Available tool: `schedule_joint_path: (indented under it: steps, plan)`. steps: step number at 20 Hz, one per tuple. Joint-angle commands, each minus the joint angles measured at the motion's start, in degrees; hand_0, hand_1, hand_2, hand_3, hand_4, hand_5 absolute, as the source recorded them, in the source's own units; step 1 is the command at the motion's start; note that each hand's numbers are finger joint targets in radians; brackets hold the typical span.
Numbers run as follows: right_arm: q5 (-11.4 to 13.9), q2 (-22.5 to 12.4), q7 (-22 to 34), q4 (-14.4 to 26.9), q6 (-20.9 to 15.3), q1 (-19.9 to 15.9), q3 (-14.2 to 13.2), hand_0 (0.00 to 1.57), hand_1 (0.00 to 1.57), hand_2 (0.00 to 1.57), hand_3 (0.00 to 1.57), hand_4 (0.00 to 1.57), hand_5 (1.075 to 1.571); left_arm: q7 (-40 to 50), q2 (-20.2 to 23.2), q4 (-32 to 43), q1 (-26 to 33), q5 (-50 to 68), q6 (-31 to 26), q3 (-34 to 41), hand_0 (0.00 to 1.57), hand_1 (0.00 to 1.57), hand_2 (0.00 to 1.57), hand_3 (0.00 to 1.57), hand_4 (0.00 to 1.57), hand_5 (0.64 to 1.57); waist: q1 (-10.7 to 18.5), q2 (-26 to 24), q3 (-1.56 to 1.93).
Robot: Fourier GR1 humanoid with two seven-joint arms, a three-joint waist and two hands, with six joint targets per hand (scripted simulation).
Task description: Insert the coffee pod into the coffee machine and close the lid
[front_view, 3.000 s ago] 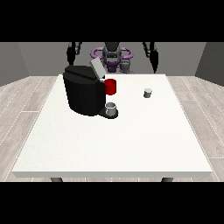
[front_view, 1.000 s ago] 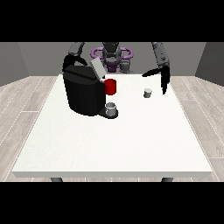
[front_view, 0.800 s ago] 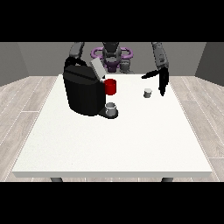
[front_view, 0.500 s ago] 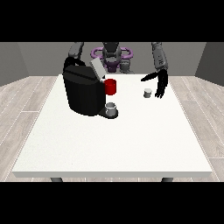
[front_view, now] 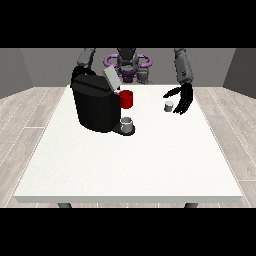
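The small grey coffee pod stands on the white table at the far right. The hand at the view's right hangs just beside the pod, on its right, with fingers spread and relaxed; its thumb reaches over the pod's top without closing on it. The black coffee machine stands at the far left with its grey lid tilted up. The hand at the view's left is partly hidden behind the machine; its black top shows above it, with the arm.
The machine's red pod holder sticks out at its right side. A grey cup stands on the machine's drip tray in front. The robot's torso is behind the table's far edge.
The hand at the view's right has come down from near the shoulder and moved in to the pod's right side. The arm at the view's left has settled behind the machine.
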Motion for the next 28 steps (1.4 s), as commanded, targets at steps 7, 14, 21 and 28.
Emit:
schedule_joint_path:
  steps: [7, 14, 21, 28]
  plan:
    - [-0.7, 0.4, -0.2, -0.8, 0.3, 0.3, 0.6, 0.0, 0.0, 0.0, 0.0, 0.51, 1.571, -5.4, 0.9, 6.1, -3.8, -6.0, 7.4, 0.1, 0.72, 0.72, 0.85, 0.62, 0.15, 1.571, -1.7, 1.0, -0.01]
    - [-3.4, -0.2, -2.2, 0.2, 1.5, -0.8, -1.8, 0.0, 0.0, 0.0, 0.0, 0.52, 1.571, -6.8, -2.3, 8.0, -3.7, -9.6, 16.2, -0.5, 0.92, 0.92, 1.04, 0.83, 0.36, 1.571, -1.4, 1.8, 0.0]
    - [-1.7, -0.7, -1.6, 1.2, 0.0, -1.3, -0.9, 0.0, 0.0, 0.0, 0.0, 0.42, 1.571, -6.8, 0.0, 10.8, -4.8, -13.9, 15.4, -2.6, 1.11, 1.11, 1.17, 0.97, 0.28, 1.571, -0.6, 2.3, 0.0]
    - [-2.3, 1.6, -0.9, 6.7, -2.2, -2.7, -1.8, 0.0, 0.0, 0.0, 0.0, 0.5, 1.571, -9.0, -0.3, 6.0, -11.1, -12.7, 5.2, -3.8, 1.48, 1.48, 1.47, 1.41, 0.63, 1.571, 2.0, -2.2, 0.03]
